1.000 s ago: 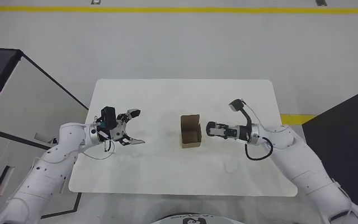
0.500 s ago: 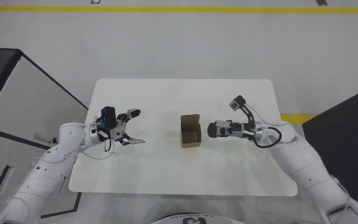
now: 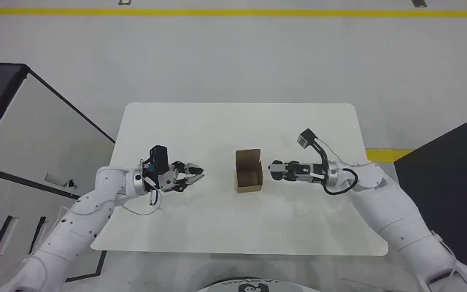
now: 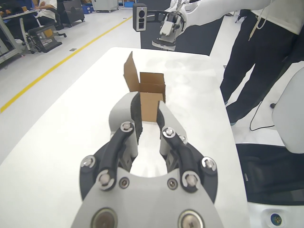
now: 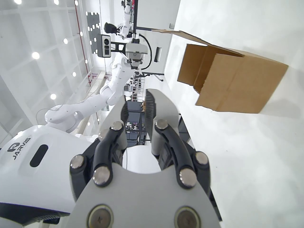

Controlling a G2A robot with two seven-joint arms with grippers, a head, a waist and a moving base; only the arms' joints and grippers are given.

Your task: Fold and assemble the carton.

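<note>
Cardboard carton [image 3: 249, 171] unmoved | left end effector [image 3: 198, 174] nearer carton, opening narrowed

Carton [image 3: 249, 171] — 1, brown cardboard, open-topped, at the centre of the top view frame. Raised flap [image 3: 248, 155] on that carton: 1, at its upper edge in the frame. Worktop [image 3: 219, 131] — 1, white with rounded corners, spanning the middle of the frame. End effectors: 2 in all, the left end effector [image 3: 198, 174] left of centre and the right end effector [image 3: 273, 168] just right of centre.
</note>
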